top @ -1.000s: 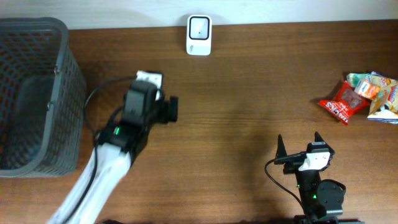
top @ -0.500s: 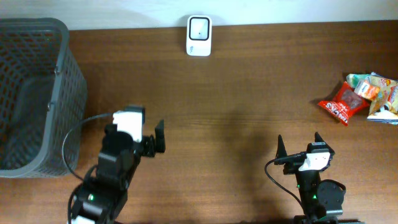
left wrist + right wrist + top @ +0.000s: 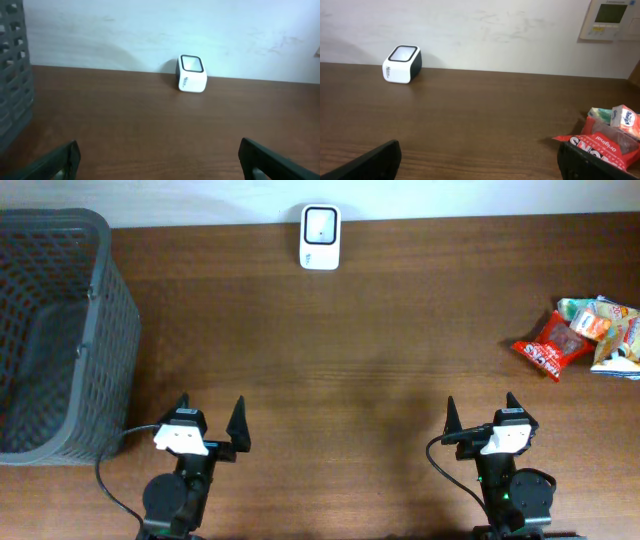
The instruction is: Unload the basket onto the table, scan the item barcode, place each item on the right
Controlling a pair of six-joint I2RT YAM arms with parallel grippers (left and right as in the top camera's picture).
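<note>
A white barcode scanner (image 3: pixel 320 236) with a dark glass top stands at the back edge of the table, also seen in the left wrist view (image 3: pixel 191 74) and the right wrist view (image 3: pixel 402 63). A red snack packet (image 3: pixel 545 345) lies at the far right with other small packets (image 3: pixel 603 328); the right wrist view shows it (image 3: pixel 606 145) just behind the right finger. My left gripper (image 3: pixel 210 415) sits open and empty at the front left (image 3: pixel 160 161). At the front right, my right gripper (image 3: pixel 481 412) is open and empty too (image 3: pixel 480 161).
A tall grey mesh basket (image 3: pixel 55 330) fills the left end of the table, its wall showing at the left of the left wrist view (image 3: pixel 12 75). A wall panel (image 3: pixel 610 17) hangs behind the table at the right.
The left arm has drawn back from beside the basket to the table's front edge, still open and empty. The right arm has stayed put.
</note>
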